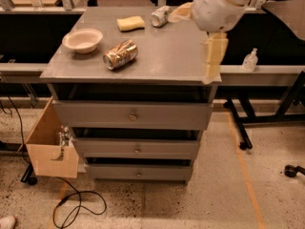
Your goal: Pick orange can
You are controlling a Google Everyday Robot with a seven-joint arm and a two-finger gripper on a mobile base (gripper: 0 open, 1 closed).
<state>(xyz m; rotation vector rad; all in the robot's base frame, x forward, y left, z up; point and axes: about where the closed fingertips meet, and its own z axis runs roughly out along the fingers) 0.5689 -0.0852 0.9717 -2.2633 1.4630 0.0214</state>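
The orange can point(120, 54) lies on its side on the grey cabinet top point(167, 66), left of the middle, just right of a white bowl point(82, 39). Its body is orange-gold and white, and one silver end faces front left. My arm's white body point(221, 4) reaches in from the top right, over the cabinet's back right corner. The gripper point(214, 56) hangs as a tan part over the top's right edge, well to the right of the orange can. It holds nothing that I can see.
A yellow sponge point(130, 23) and a silver-grey can point(160, 15) lie at the back of the top. The cabinet has three drawers point(133, 114). A cardboard box point(50, 149) hangs at its left, a cable point(78, 206) lies on the floor, and a small bottle point(249, 59) stands on the right bench.
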